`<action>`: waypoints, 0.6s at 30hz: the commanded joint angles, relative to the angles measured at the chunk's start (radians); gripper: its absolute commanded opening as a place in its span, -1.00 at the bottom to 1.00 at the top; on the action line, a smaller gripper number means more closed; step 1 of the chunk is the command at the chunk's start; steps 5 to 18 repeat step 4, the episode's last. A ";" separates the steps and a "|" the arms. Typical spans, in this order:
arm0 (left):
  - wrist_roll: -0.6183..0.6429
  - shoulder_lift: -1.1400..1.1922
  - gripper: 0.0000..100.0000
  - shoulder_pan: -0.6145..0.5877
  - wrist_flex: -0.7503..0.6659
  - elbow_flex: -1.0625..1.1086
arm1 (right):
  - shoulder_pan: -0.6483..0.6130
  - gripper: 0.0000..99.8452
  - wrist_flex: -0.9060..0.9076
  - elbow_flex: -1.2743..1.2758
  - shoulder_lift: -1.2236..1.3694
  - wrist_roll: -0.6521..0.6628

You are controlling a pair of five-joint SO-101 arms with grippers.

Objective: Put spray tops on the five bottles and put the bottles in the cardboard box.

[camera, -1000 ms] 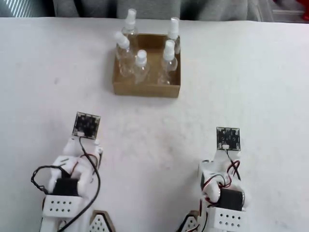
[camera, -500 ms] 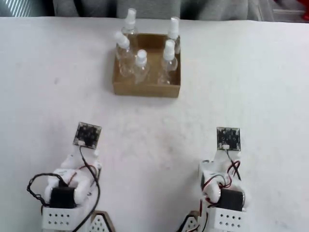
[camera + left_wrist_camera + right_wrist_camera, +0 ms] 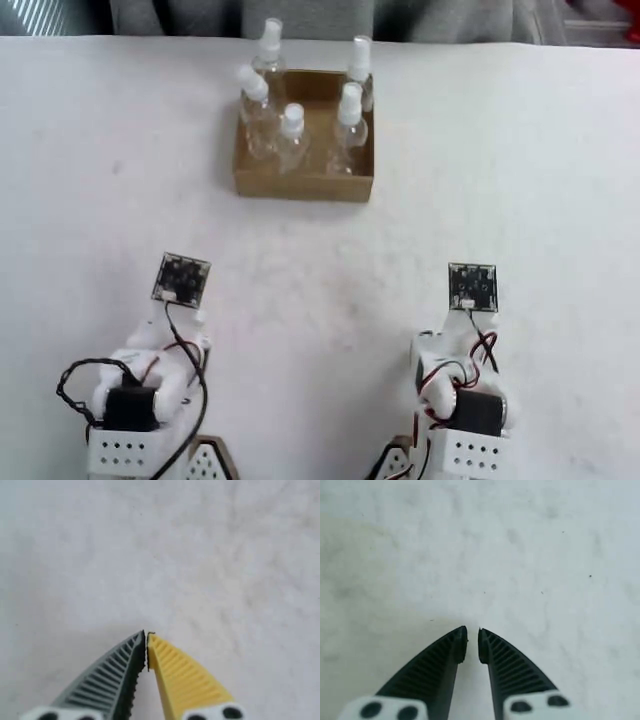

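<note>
Left gripper [image 3: 146, 641] and right gripper [image 3: 472, 644] were closed on nothing, well apart from the cardboard box [image 3: 300, 187] holding five bottles [image 3: 290, 145] with spray tops [image 3: 292, 118], so I judged it best to park both arms clear of that box.

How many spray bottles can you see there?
5, all standing in the cardboard box: back-left bottle, back-right bottle, left bottle, front-middle bottle, front-right bottle. Each has a spray top. None looks hidden behind the others.
</note>
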 commanded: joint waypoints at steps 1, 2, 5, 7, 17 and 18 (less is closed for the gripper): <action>0.000 -0.015 -0.95 -0.007 0.005 -0.005 | 0.002 -0.97 0.002 0.009 -0.005 0.012; 0.000 -0.015 -0.95 -0.007 0.005 -0.005 | 0.002 -0.97 0.002 0.009 -0.005 0.012; 0.000 -0.015 -0.95 -0.007 0.005 -0.005 | 0.002 -0.97 0.002 0.009 -0.005 0.012; 0.000 -0.015 -0.95 -0.007 0.005 -0.005 | 0.002 -0.97 0.002 0.009 -0.005 0.012; 0.000 -0.015 -0.95 -0.007 0.005 -0.005 | 0.002 -0.97 0.002 0.009 -0.005 0.012; 0.000 -0.015 -0.95 -0.007 0.005 -0.005 | 0.002 -0.97 0.002 0.009 -0.005 0.012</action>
